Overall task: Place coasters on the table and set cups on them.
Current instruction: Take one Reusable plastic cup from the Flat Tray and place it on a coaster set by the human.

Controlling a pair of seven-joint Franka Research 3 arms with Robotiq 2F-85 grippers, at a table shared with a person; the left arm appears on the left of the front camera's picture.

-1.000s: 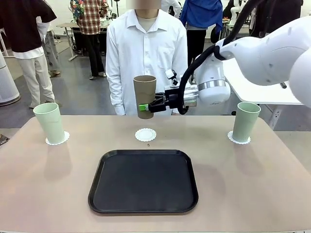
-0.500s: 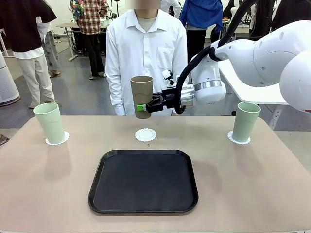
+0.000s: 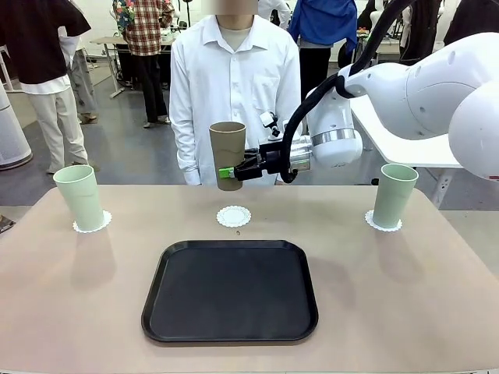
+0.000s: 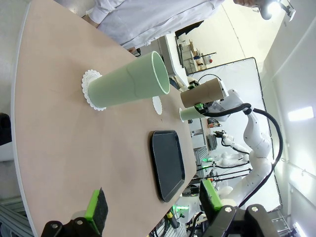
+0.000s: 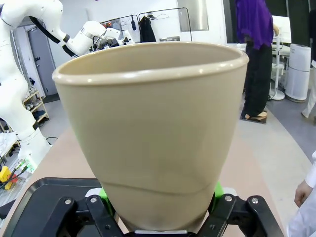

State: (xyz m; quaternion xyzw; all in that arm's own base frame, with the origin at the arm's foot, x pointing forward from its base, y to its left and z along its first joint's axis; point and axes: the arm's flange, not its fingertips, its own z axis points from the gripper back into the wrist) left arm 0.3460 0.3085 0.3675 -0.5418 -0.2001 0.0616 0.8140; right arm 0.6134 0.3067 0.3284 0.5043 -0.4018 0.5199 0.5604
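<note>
My right gripper (image 3: 231, 172) is shut on the lower part of a tan brown cup (image 3: 229, 153), holding it upright in the air above the bare middle coaster (image 3: 234, 216). Up close the same cup (image 5: 153, 133) sits between my green pads (image 5: 217, 189). A mint cup (image 3: 79, 196) stands on the left coaster (image 3: 93, 223), and another mint cup (image 3: 394, 194) stands on the right coaster (image 3: 383, 224). In the left wrist view my left gripper (image 4: 153, 205) is open with nothing in it, above the table (image 4: 74, 148) near a mint cup (image 4: 129, 82) on its coaster (image 4: 89, 86).
A black tray (image 3: 231, 291) lies empty at the table's centre, near my side. A person in a white shirt (image 3: 235, 78) stands at the far edge behind the held cup. A white table (image 3: 405, 140) is behind the right arm.
Over the last second the right gripper carried the tan cup slightly left; it has stayed still in the last half second. The other cups and coasters are unmoved.
</note>
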